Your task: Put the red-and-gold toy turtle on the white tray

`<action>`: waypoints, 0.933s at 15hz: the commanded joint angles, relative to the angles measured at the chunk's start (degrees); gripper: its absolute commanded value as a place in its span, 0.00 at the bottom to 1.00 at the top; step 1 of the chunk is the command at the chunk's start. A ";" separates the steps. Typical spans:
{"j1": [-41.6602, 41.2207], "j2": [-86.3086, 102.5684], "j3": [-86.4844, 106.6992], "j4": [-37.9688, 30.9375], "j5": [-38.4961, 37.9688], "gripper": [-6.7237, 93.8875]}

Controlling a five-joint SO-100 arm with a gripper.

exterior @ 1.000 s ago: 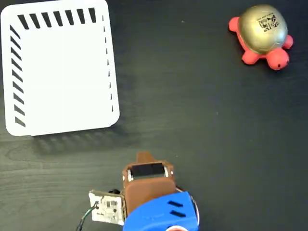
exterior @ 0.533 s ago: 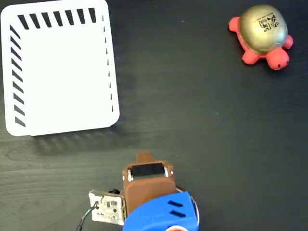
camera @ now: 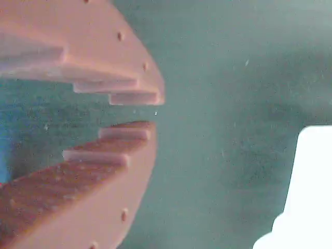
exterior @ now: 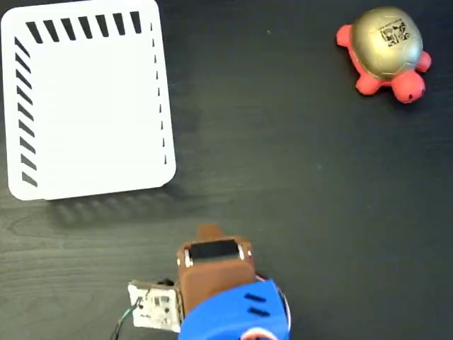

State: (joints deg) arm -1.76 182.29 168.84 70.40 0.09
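Overhead, one turtle [exterior: 386, 53] sits near the top right corner of the dark table [exterior: 283, 177], gold shell up with a black square code printed on it, red head pointing to the lower right of the fixed view. One white tray [exterior: 88, 99] lies at the top left, slanted slots along its top and left rims, nothing in it. Turtle and tray are well apart. One arm [exterior: 216, 287] shows at the bottom centre, brown upper part, blue base, a small circuit board [exterior: 152, 306] just to its left. Wrist view: one gripper [camera: 150, 113], two brown stepped fingers [camera: 119, 78], tips slightly apart with a narrow gap, nothing between them. A pale white edge shows at lower right of that view; it cannot be identified.
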 commanded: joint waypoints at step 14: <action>18.98 -92.29 -97.91 15.38 22.59 0.07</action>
State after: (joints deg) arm 15.64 93.96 85.61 82.09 18.37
